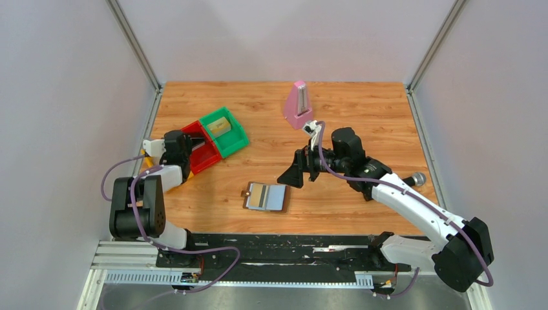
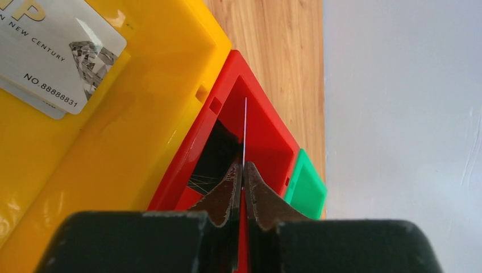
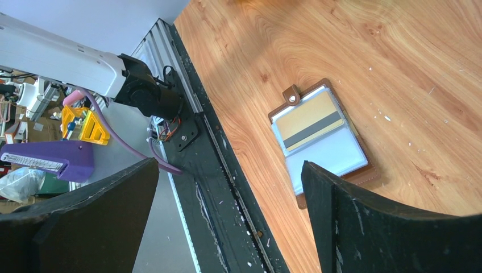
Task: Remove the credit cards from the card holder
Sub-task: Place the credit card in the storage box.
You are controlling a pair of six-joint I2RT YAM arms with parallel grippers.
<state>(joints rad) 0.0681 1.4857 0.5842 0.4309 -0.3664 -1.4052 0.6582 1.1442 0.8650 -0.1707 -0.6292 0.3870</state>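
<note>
Mostly done, by look. L pincer clamped on thin card, edge-on over red tray; silver card in yellow tray; card holder open on tabletop, gold-tan card still inside. R pincer apart, empty, near holder. To do: drop, pull last card.

Edge-on sliver, perhaps a card

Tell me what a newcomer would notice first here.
The bright red plastic tray, on the wooden table's left beside a green plastic tray, over which the left end effector pinches a thin card edge-on. Next, the open brown-rimmed card holder showing a gold-tan card, front centre, and the pink pyramid metronome at the back.
</note>
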